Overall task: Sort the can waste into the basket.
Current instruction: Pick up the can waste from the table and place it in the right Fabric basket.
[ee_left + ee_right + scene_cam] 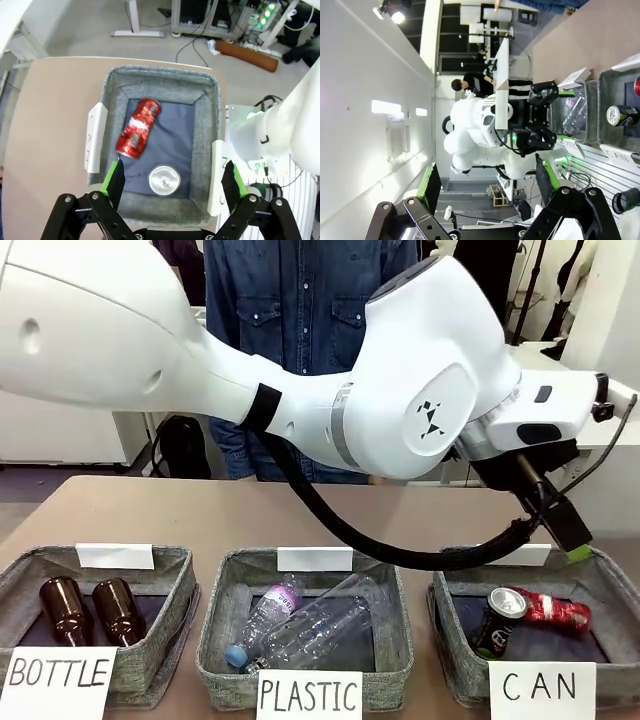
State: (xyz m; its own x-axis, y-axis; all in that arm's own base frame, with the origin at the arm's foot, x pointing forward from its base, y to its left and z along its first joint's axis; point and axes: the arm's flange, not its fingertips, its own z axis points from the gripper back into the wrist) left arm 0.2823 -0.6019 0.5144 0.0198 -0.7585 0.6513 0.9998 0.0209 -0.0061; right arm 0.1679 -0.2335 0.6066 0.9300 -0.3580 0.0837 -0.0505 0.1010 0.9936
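The big white left arm (300,370) reaches across the table (200,510). Its left gripper (172,187) hangs wide open and empty over the basket (205,125) marked CAN. Inside lie the crushed red can (137,127) and the dark can (164,180), standing up. The right gripper (485,187) is open too, holding nothing.

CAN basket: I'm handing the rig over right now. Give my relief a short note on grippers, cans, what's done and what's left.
Left gripper: open, empty, hovering above the CAN basket.
Right gripper: open, empty, pointed away from the table.
Dark can: upright in the CAN basket, near its front.
Crushed red can: lying on its side in the same basket, beside the dark can.
Done: both cans are in the basket.
Left: apparently only pulling the left arm back off the basket.
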